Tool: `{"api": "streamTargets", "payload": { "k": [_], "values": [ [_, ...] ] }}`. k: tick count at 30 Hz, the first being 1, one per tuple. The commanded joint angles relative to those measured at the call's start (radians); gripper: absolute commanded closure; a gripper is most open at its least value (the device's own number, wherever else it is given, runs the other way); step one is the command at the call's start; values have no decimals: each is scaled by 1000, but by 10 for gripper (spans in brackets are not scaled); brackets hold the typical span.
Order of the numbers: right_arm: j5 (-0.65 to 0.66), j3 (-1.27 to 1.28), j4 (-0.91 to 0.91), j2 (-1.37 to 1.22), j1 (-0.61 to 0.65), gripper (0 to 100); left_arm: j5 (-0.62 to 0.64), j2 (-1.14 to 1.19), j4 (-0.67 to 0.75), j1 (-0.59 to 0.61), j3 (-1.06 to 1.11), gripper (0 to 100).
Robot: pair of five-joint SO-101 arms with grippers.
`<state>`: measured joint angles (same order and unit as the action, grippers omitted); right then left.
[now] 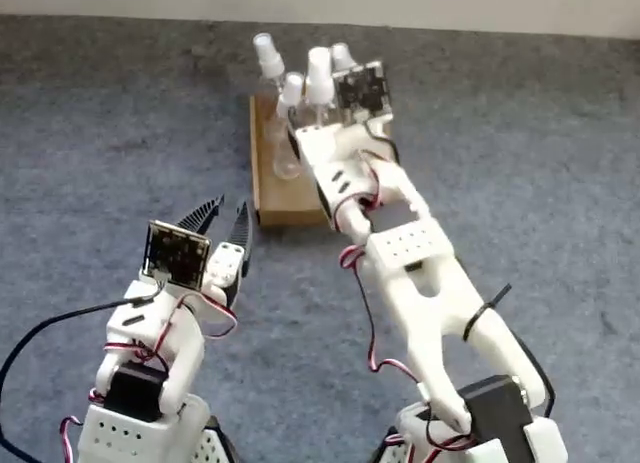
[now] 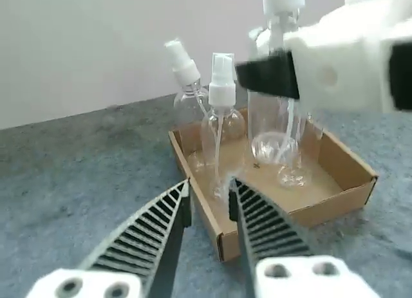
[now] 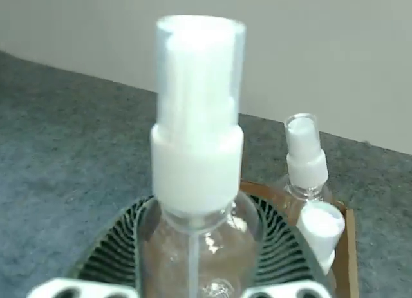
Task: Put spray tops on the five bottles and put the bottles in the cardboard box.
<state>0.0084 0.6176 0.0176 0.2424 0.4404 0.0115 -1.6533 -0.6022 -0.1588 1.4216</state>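
High view first. My left gripper sits in the lower left of the frame over the grey carpet, black fingers a little apart, nothing between them. My right arm runs from the lower right up to the box at upper centre. The right gripper hangs over the box, clamped on the held bottle, whose white spray top pokes out above the wrist. Other bottles stand in the box around it, with spray tops bunched at the top centre of the frame.

Left wrist view now: my two ribbed fingers are parted by a narrow gap and pinch nothing. The box corner lies just beyond their tips. Inside the box, the front bottle stands upright nearest my tips and the back bottle is behind it, both with tops on. Beside them the held bottle hangs upright over the box floor, a black finger of the right gripper pressed across its shoulder — I cannot tell whether its base touches the cardboard.

Right wrist view: the held bottle is dead centre between my right fingers, which press against its shoulders on both sides. Its spray top wears a clear cap. Past it another capped bottle stands inside the box rim.
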Motion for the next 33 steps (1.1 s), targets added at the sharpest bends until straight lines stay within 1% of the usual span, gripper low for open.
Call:
{"api": "streamTargets", "payload": {
  "k": [1, 5, 11, 14, 18, 22, 33],
  "values": [
    [12, 39, -82, 4, -12, 995, -5, -4, 32, 13, -7, 934],
    [15, 122, -156, 4, -12, 995, -5, -4, 32, 13, -7, 934],
    [14, 173, -168, 1, -10, 995, -5, -4, 32, 10, -8, 934],
    [14, 171, -168, -15, -10, 995, -5, -4, 32, 10, -12, 934],
    [14, 165, -176, -102, -10, 995, -5, -4, 32, 12, -12, 934],
    [14, 165, -283, -180, -10, 995, -5, -4, 32, 8, -12, 934],
    [17, 166, -291, -254, -1, 995, -5, -4, 32, 7, -12, 933]
  ]
}}
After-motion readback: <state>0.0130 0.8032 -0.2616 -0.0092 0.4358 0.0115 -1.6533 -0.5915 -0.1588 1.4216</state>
